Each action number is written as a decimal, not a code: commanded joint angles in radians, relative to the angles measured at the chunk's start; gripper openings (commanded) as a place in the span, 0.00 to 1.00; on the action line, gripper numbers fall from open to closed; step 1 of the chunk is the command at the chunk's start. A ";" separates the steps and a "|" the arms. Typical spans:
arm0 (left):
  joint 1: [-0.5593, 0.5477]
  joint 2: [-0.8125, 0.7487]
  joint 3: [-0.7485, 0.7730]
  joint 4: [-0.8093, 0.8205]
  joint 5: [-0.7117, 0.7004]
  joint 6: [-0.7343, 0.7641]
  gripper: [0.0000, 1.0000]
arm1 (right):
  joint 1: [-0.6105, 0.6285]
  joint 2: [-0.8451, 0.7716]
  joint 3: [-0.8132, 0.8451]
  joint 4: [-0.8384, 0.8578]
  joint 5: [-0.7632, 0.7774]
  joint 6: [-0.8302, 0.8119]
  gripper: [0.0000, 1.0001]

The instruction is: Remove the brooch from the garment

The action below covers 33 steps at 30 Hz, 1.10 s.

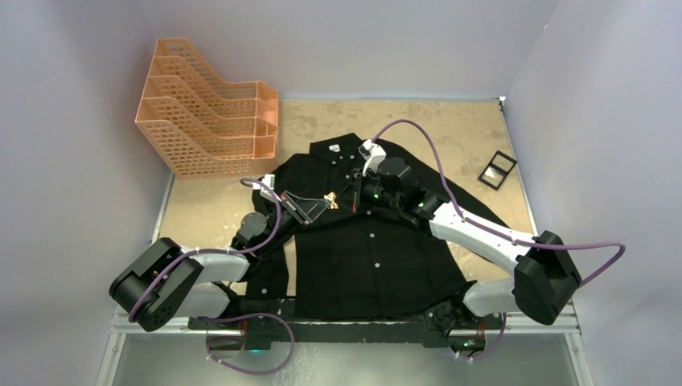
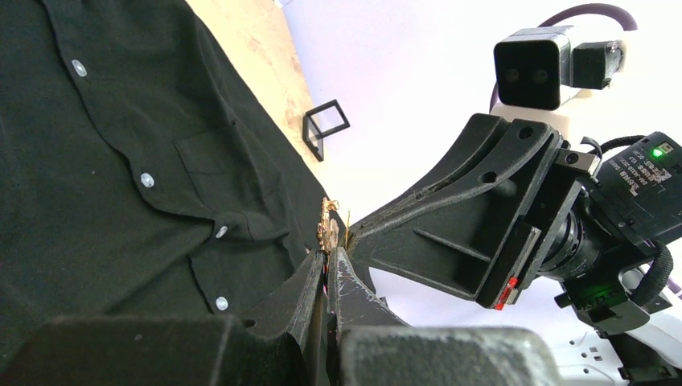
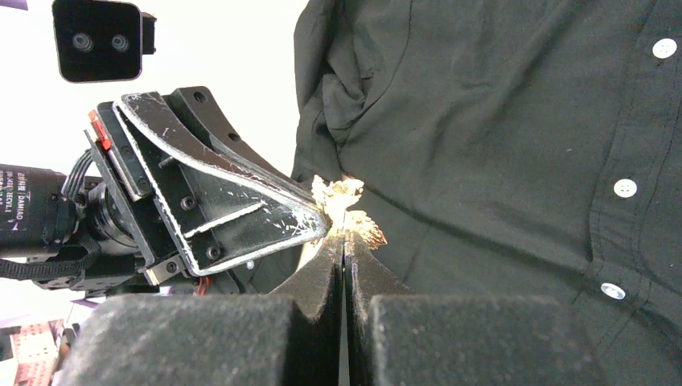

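The left tool (image 2: 326, 269) is pinching the brooch (image 2: 327, 227) between closed fingers. The right tool (image 3: 344, 248), also closed, is seemingly gripping it too, just above the garment (image 1: 370, 249), which is lying on the bench (image 1: 450, 137).

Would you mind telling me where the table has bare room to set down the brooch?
Bare tabletop runs behind the shirt, between the orange rack and the small black frame; another patch lies between rack and shirt. The shirt's middle is crowded.
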 commanded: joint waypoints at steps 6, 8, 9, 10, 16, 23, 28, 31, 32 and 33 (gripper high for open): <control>0.000 -0.030 -0.005 0.091 0.033 0.047 0.00 | 0.008 0.008 0.047 0.028 -0.016 -0.004 0.00; -0.003 -0.033 -0.002 0.090 0.037 0.057 0.00 | 0.011 0.011 0.050 0.025 -0.017 -0.008 0.00; -0.003 -0.034 -0.002 0.092 0.039 0.061 0.00 | 0.013 0.013 0.052 0.023 -0.016 -0.009 0.00; -0.003 -0.037 -0.002 0.094 0.041 0.067 0.00 | 0.015 0.014 0.054 0.021 -0.015 -0.011 0.00; -0.006 -0.050 0.010 0.099 0.069 0.110 0.00 | 0.023 0.028 0.072 -0.002 -0.006 -0.022 0.00; -0.007 -0.077 0.011 0.113 0.095 0.167 0.00 | 0.027 0.037 0.083 -0.027 0.006 -0.023 0.00; -0.013 -0.096 0.011 0.109 0.106 0.214 0.00 | 0.032 0.042 0.099 -0.042 0.006 -0.032 0.00; -0.013 -0.099 0.006 0.076 0.067 0.186 0.00 | 0.032 0.028 0.102 -0.041 0.008 -0.034 0.00; -0.013 -0.098 0.005 0.056 0.051 0.168 0.00 | 0.031 0.025 0.105 -0.045 0.010 -0.035 0.00; -0.013 -0.090 0.003 0.045 0.039 0.148 0.00 | 0.031 0.023 0.110 -0.050 0.012 -0.036 0.00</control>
